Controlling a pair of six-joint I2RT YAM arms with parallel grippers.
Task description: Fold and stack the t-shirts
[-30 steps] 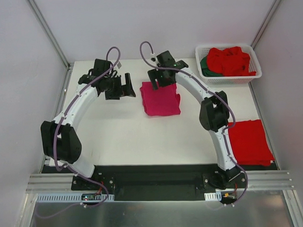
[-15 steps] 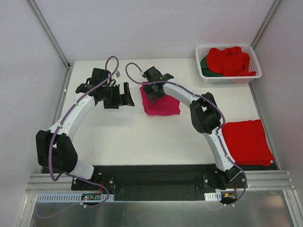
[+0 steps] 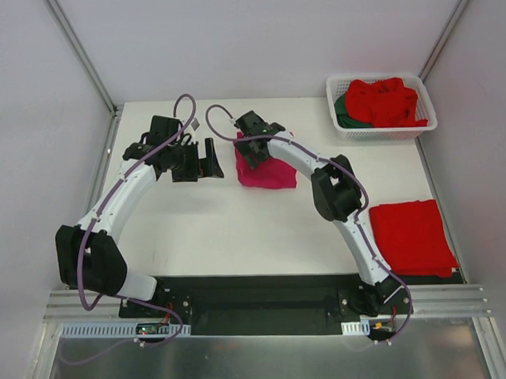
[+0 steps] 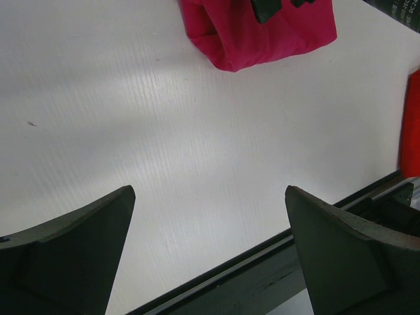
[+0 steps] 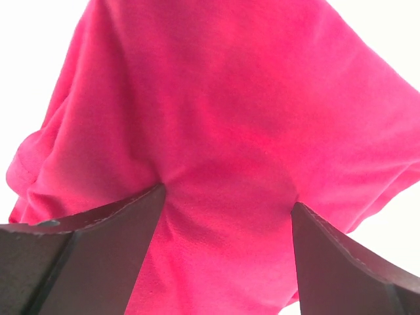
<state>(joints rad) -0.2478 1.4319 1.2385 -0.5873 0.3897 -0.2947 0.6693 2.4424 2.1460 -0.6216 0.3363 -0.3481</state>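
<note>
**A:** What moved in the last second?

**B:** The right gripper (image 3: 253, 153) swung from the pink shirt's (image 3: 274, 174) far edge round to its 9 o'clock edge and came down onto it. The bundle looks a little narrower than it did. The left gripper (image 3: 204, 158) crept slightly closer. It hangs just off the shirt at 9 o'clock, over bare table (image 3: 238, 232).

**A:** Fingers?

**B:** Right: spread wide, tips pressed into the cloth, with a soft pucker rising between them but nothing clamped. Left: fully wide, holding nothing.

**A:** So where's the job?

**B:** I'd say the pink one is folded and about to be gathered or squared. It lies at 12 o'clock on the table. A flat folded red shirt (image 3: 414, 236) waits at 4 o'clock and is likely the stack. The basket (image 3: 382, 132) at 2 o'clock holds crumpled red shirts (image 3: 385, 102) and a green shirt (image 3: 341, 110).

**A:** Materials?

**B:** The cloth is a limp matte knit with rounded, rolled edges. The table is smooth, white and faintly ribbed, and the basket is stiff slotted plastic.
</note>
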